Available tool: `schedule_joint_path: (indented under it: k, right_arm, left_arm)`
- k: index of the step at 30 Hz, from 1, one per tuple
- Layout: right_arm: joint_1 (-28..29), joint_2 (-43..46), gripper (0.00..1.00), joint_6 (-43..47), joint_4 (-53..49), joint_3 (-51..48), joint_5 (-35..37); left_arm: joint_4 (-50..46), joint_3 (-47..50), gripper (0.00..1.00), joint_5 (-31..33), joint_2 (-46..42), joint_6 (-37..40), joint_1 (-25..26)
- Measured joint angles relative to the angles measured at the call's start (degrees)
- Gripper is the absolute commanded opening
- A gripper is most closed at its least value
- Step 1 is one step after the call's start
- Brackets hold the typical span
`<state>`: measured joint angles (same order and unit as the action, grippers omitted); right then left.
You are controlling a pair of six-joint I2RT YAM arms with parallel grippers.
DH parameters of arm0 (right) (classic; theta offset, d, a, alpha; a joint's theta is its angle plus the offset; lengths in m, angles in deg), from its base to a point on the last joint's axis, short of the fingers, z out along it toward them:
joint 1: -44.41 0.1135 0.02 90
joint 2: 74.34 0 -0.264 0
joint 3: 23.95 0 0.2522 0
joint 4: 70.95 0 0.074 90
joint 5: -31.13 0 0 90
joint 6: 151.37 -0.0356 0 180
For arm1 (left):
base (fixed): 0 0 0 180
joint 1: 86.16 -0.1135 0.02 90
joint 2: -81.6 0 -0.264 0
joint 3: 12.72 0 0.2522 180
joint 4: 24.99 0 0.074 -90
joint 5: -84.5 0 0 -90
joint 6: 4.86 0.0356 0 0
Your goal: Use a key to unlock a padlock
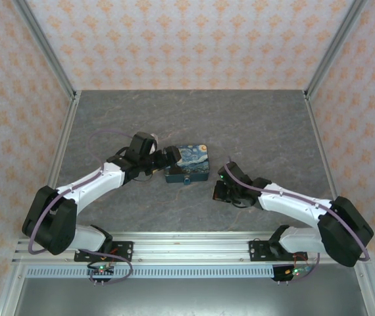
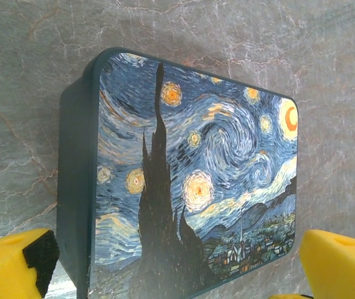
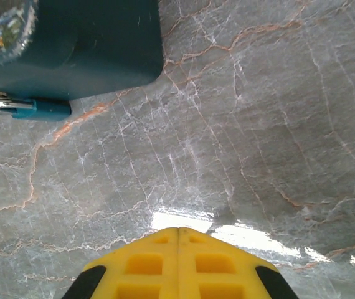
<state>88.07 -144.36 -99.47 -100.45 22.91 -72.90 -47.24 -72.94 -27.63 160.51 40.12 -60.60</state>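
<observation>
- Two grippers and one tin box, so you can place everything off the box.
- It's a flat rectangular block with rounded corners, lying face up on the grey marbled table (image 1: 273, 131).
- Your left wrist view shows the print best: blue swirling night sky, yellow stars, an orange-yellow moon in one corner, a tall dark cypress, and a tiny village along the bottom edge. The sides are plain dark blue.
- The padlock (image 3: 40, 109) sits right against the foot of the box's arm-facing side. It's a short bluish stub with a silvery metal bit at one end. You can't tell whether there's a key in its keyhole.
- Your left gripper (image 1: 172, 158) is at the box's left end with its jaws spread wide. The yellow fingers (image 2: 9, 265) stand one off each side of that end, gripping nothing.
- Your right gripper (image 3: 177, 240) is near the box, on its arm-facing right. Its jaws are pressed fully together and empty, over bare table.
</observation>
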Motion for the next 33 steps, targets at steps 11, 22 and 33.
schedule_joint_path:
  k: [11,22,33]
  right_arm:
    - [0.0,-6.1,0.55,1.1,0.4,0.0,-1.7]
    - [3.0,-4.9,0.55,2.2,-4.9,1.5,-0.3]
    - [7.2,-6.5,0.49,0.5,-6.3,3.6,1.7]
  left_arm:
    - [0.0,0.0,1.0,0.0,0.0,-0.2,0.3]
    - [0.0,0.0,1.0,0.0,0.0,-0.2,0.3]
    - [0.0,0.0,1.0,0.0,0.0,-0.2,0.3]
